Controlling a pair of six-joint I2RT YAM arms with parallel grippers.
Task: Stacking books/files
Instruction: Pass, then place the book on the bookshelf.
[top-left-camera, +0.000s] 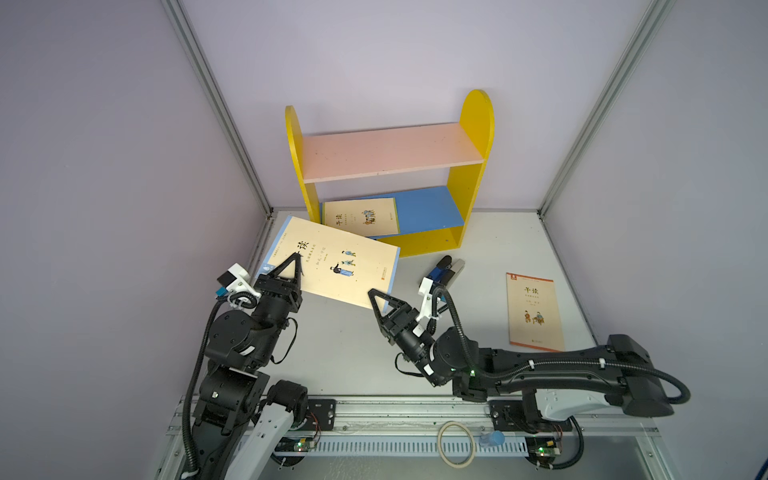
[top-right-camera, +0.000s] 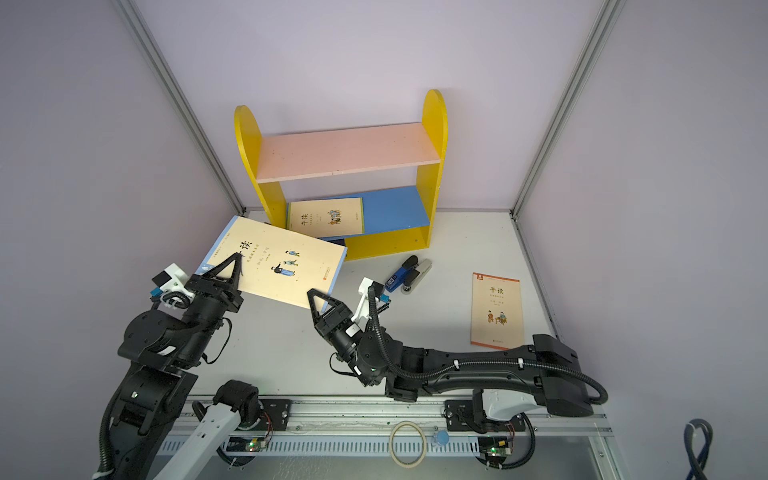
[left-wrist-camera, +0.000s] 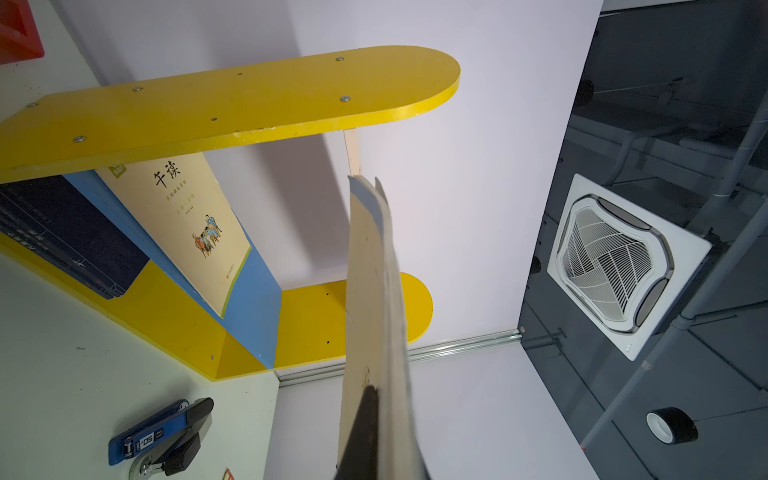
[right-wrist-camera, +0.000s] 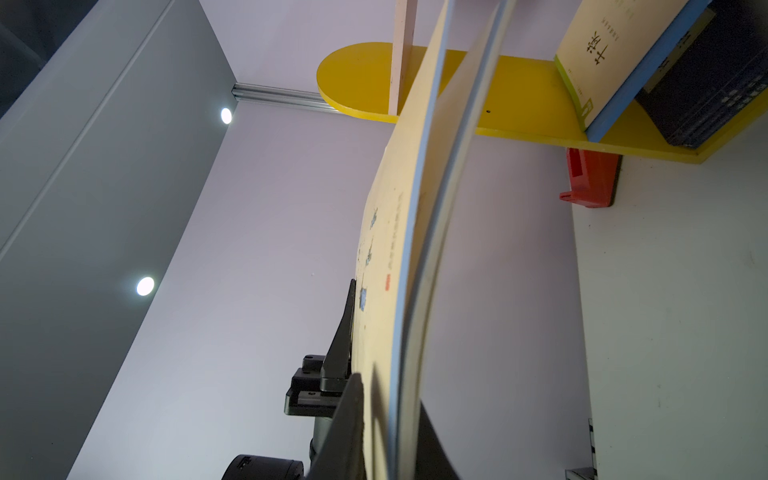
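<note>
A large cream book (top-left-camera: 336, 266) (top-right-camera: 278, 266) with small cartoon figures hangs tilted above the table, in front of the shelf's left part. My left gripper (top-left-camera: 296, 259) (top-right-camera: 239, 257) (left-wrist-camera: 380, 399) is shut on its left edge. At the book's near right corner my right gripper (top-left-camera: 374, 297) (top-right-camera: 312, 294) (right-wrist-camera: 390, 399) is shut on it, one finger on each face. A second cream book (top-left-camera: 361, 216) (top-right-camera: 326, 216) lies on the blue shelf board. A third cream book (top-left-camera: 534, 311) (top-right-camera: 496, 311) lies flat on the table at the right. Dark navy books (left-wrist-camera: 62, 232) (right-wrist-camera: 706, 95) sit under the blue board.
The yellow shelf unit (top-left-camera: 478, 124) (top-right-camera: 434, 124) stands against the back wall, with a pink board on top. A blue-and-black stapler (top-left-camera: 442, 272) (top-right-camera: 405, 272) lies in front of it. A red tape dispenser (right-wrist-camera: 590, 178) sits beside the shelf. A tape ring (top-left-camera: 439, 442) lies on the front rail.
</note>
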